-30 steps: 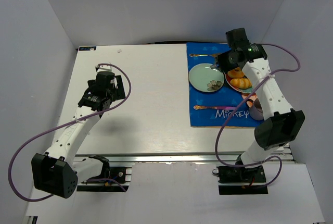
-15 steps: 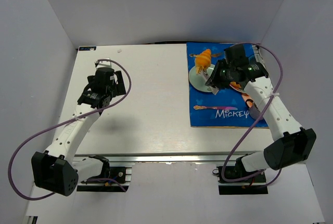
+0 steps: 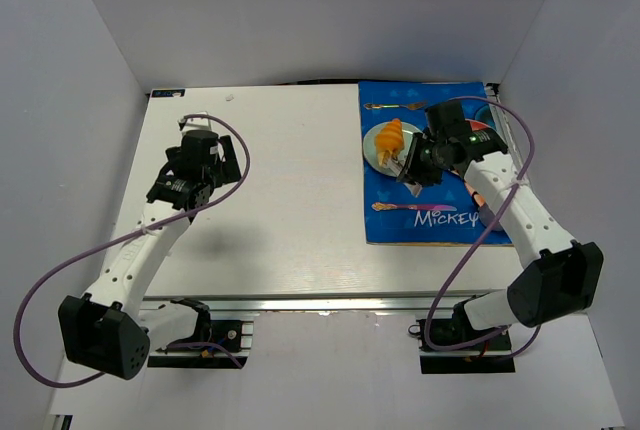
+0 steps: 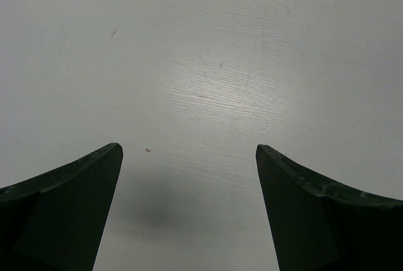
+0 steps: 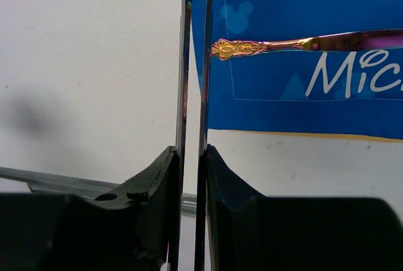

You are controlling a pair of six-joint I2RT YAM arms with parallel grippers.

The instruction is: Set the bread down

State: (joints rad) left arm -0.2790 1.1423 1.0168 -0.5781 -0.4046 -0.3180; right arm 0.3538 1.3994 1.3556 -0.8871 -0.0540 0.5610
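The bread (image 3: 391,136), a golden-orange ridged roll, is at the light green plate (image 3: 373,153) on the blue Mickey placemat (image 3: 400,228). It sits at the tip of thin metal tongs (image 5: 204,63). My right gripper (image 3: 414,163) (image 5: 191,151) is shut on the tongs, whose two blades run up between my fingers. The bread is out of the right wrist view. I cannot tell whether it touches the plate. My left gripper (image 3: 207,142) (image 4: 187,149) is open and empty over bare white table, far left of the placemat.
A red-rimmed plate (image 3: 482,137) lies right of the green plate, mostly behind my right arm. A gold-handled utensil (image 3: 398,207) (image 5: 283,45) lies on the placemat's near part, another (image 3: 383,106) at its far edge. Grey walls enclose the table.
My right arm swung from the red-rimmed plate to the left, carrying the bread in the tongs, then lowered it toward the green plate. The left arm has barely moved.
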